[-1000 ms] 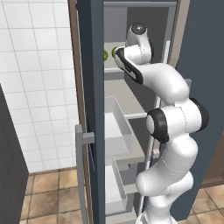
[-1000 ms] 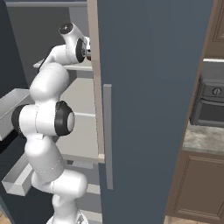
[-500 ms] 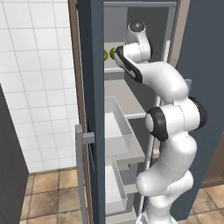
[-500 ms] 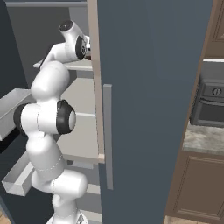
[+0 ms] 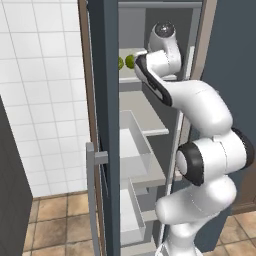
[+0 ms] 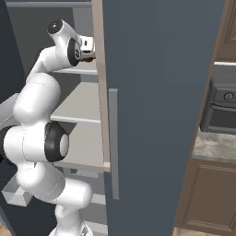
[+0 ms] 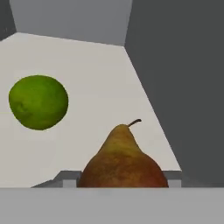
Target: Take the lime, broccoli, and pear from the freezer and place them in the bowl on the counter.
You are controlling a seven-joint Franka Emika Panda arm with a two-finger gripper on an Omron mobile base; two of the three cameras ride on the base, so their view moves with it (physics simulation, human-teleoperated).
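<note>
Inside the open freezer point(image 5: 102, 100), my gripper point(image 7: 120, 179) is shut on the reddish-brown pear point(image 7: 122, 162), whose stem points away from me; grey finger pads point(image 7: 65, 178) sit on either side of its base. The pear is held just above the pale upper shelf point(image 7: 96, 74). The round green lime point(image 7: 38, 102) lies on the same shelf, to the pear's left and a little farther in. In the left base view the lime point(image 5: 131, 61) shows just left of my hand, with another green piece point(image 5: 121, 62) half hidden by the door edge. The bowl is out of view.
White drawers point(image 5: 132, 145) stand pulled out below the shelf. The freezer's grey side wall point(image 7: 183, 87) is close on the pear's right. The dark door point(image 6: 156, 92) with its bar handle point(image 6: 113, 143) hides only my fingertips in the right base view. The counter point(image 6: 212, 145) and an oven point(image 6: 223, 110) are at right.
My gripper has gone from open to shut around the pear. The arm has drawn back slightly toward the front of the upper shelf.
</note>
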